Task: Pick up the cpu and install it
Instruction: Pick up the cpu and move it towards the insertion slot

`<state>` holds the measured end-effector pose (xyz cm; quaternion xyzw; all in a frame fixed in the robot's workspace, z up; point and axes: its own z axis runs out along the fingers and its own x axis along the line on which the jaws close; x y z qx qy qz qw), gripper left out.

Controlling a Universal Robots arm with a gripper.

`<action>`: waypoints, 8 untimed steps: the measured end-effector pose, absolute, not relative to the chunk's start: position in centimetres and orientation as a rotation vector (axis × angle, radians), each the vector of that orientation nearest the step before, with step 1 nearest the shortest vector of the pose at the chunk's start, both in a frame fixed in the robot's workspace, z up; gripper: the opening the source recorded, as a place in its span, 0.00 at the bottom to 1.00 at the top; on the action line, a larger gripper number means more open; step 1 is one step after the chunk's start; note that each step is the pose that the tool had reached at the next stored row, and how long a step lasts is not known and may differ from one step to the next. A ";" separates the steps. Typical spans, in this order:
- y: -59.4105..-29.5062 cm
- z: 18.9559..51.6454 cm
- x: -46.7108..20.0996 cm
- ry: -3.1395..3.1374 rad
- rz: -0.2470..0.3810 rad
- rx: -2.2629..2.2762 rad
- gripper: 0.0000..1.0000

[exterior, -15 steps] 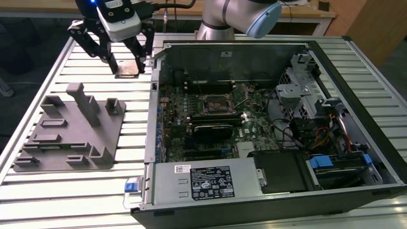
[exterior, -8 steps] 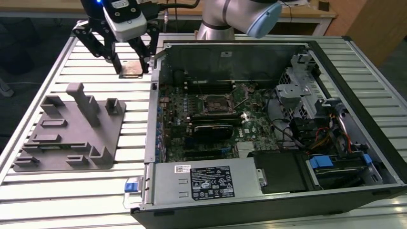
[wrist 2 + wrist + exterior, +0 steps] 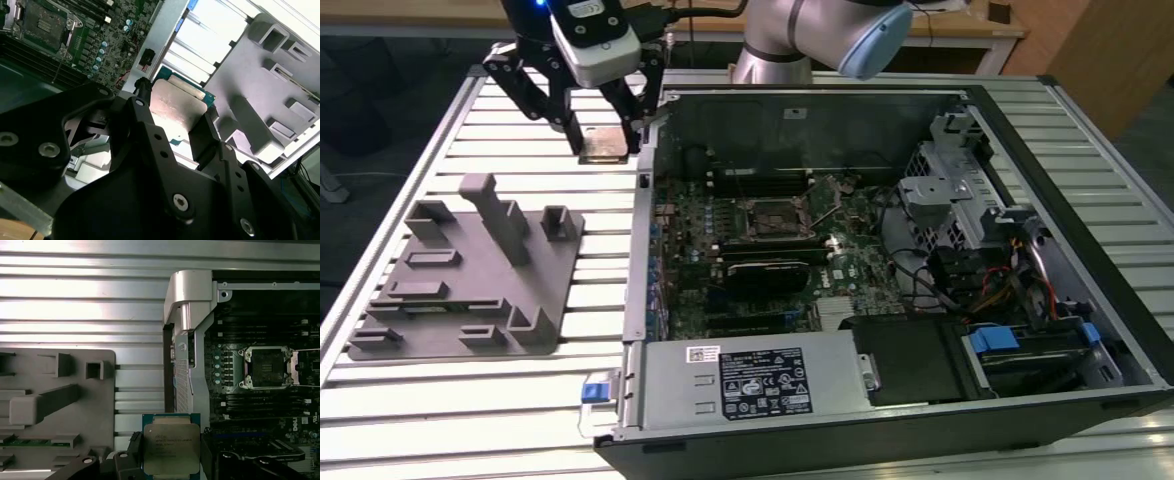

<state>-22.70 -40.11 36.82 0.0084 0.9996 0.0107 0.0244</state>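
Jaws pinched the cpu [image 3: 171, 447] by two edges; I saw it held above the bench [image 3: 454, 400], between fixture [image 3: 454, 290] and case [image 3: 787, 115], apart from the socket [image 3: 265, 367].

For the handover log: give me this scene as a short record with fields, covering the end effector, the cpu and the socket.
end effector: shut on the cpu, fingers on two opposite edges
cpu: held over the slatted table, between fixture plate and computer case
cpu socket: on the motherboard, empty
fixture plate: grey, on the table, at the exterior view's left of the case
computer case: lying open
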 end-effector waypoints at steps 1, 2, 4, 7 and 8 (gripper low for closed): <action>-40.1 36.8 -22.6 3.092 0.033 0.026 0.55; -40.1 36.8 -22.6 3.092 0.033 0.026 0.55; -40.1 36.8 -22.4 3.092 0.033 0.026 0.55; -40.1 36.8 -22.1 3.093 0.033 0.026 0.55; -40.1 36.8 -22.1 3.092 0.033 0.026 0.55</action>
